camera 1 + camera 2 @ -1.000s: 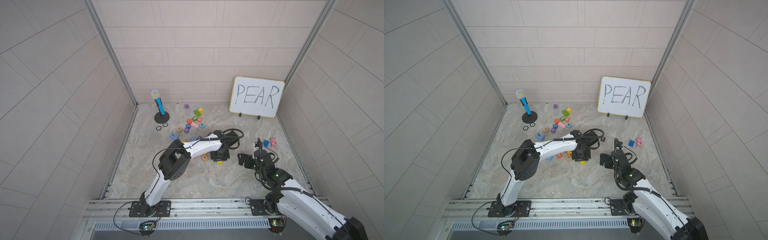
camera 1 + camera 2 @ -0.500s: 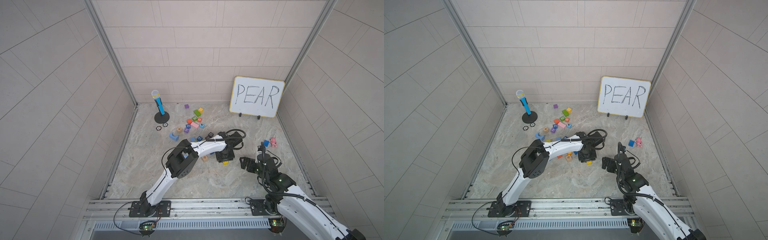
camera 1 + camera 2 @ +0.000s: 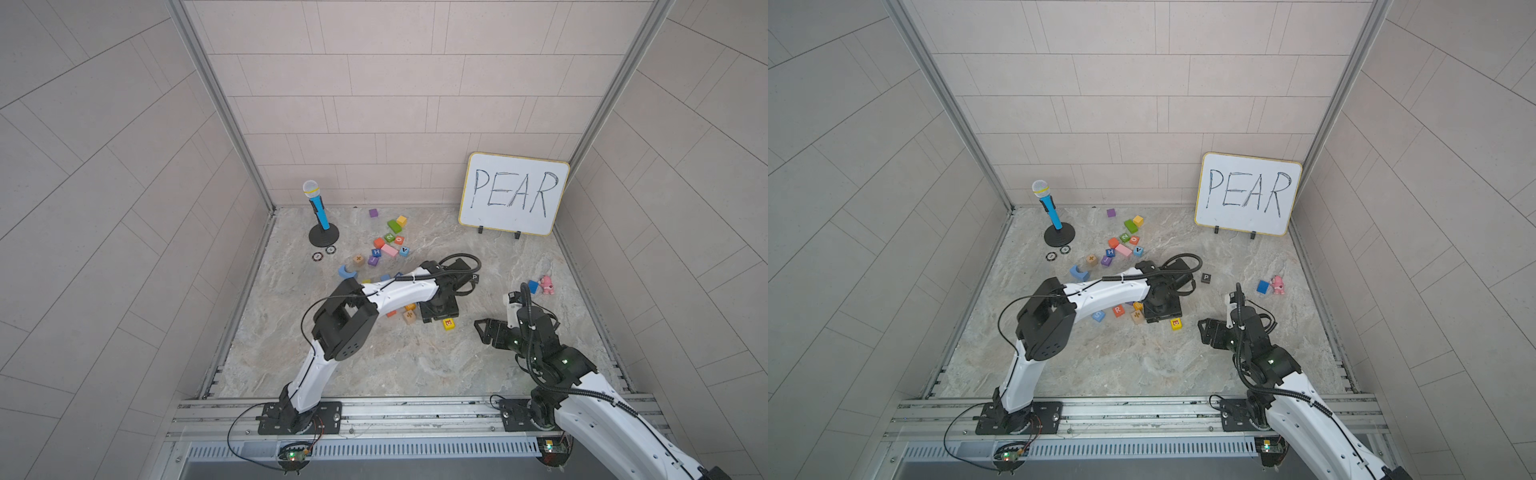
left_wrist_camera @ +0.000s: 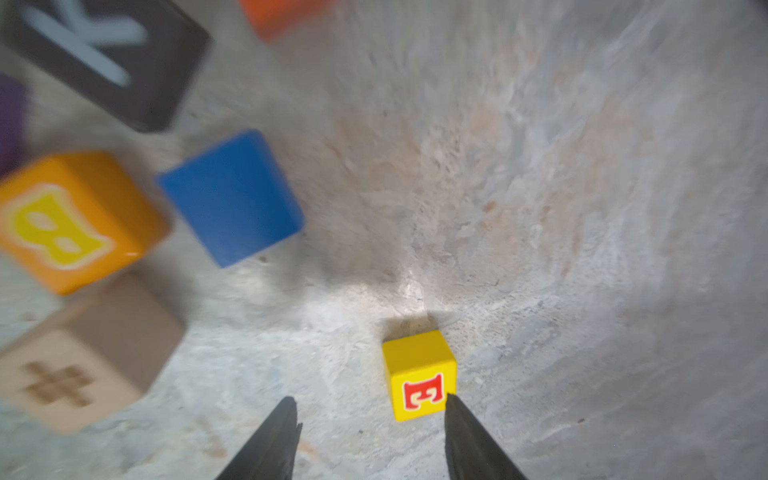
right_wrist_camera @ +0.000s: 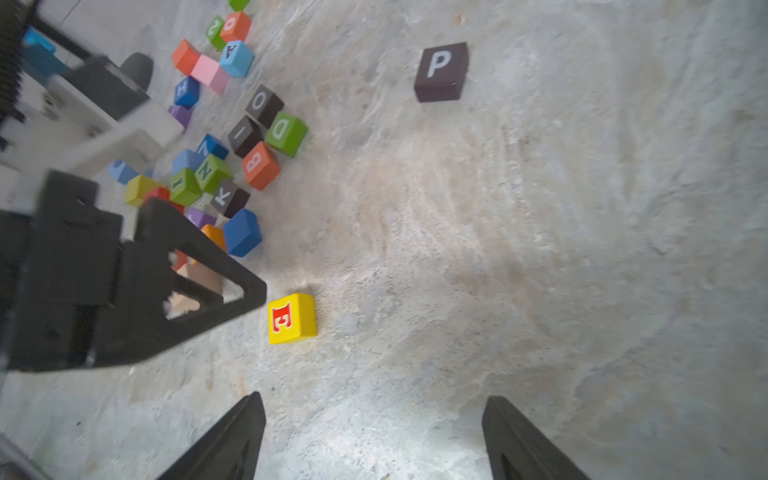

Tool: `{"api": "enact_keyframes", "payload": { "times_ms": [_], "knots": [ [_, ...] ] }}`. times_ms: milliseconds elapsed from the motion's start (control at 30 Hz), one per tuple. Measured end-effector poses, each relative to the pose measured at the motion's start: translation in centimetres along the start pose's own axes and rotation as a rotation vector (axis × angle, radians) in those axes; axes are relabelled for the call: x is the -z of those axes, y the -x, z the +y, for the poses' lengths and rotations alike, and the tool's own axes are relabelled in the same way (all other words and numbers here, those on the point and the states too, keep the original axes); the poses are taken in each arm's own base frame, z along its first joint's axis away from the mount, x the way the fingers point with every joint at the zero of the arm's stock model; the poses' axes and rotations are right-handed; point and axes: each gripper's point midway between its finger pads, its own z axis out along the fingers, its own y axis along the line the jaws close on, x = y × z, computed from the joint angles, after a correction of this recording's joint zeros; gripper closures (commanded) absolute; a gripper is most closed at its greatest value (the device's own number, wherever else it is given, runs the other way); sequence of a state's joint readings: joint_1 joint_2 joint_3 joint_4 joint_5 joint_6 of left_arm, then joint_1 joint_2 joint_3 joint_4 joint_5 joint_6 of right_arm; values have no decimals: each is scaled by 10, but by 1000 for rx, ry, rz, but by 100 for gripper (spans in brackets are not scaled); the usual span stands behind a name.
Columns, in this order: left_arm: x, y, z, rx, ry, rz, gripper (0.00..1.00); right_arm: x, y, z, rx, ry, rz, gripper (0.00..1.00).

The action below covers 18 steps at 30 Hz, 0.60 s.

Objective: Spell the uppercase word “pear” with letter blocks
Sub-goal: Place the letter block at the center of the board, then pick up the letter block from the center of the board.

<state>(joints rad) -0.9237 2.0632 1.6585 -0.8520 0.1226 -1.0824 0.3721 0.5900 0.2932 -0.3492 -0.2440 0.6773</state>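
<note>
Whiteboard, blue microphone (on stand), pink toy

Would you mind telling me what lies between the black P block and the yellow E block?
Nothing: in the right wrist view, only bare tabletop runs between the black P block and the yellow E block.

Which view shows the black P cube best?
Right wrist view: the black cube with white P lies unobstructed, letter sharp. Both top views show it tiny; the left wrist view misses it.
</note>
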Motion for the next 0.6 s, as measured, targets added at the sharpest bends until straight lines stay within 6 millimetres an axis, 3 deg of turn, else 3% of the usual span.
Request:
{"api": "enact_keyframes", "payload": {
  "times_ms": [100, 233, 367, 600],
  "knots": [
    [31, 20, 12, 18, -53, -61, 40, -6, -7, 13, -55, 66, 43, 18],
    [58, 43, 18, 23, -113, -118, 40, -14, -19, 32, -86, 134, 106, 19],
    [61, 52, 22, -4, -134, -130, 35, -24, -28, 48, -92, 172, 152, 21],
    [52, 52, 64, 2, -118, -91, 20, -49, -41, 63, -107, 192, 205, 24]
  ]
}}
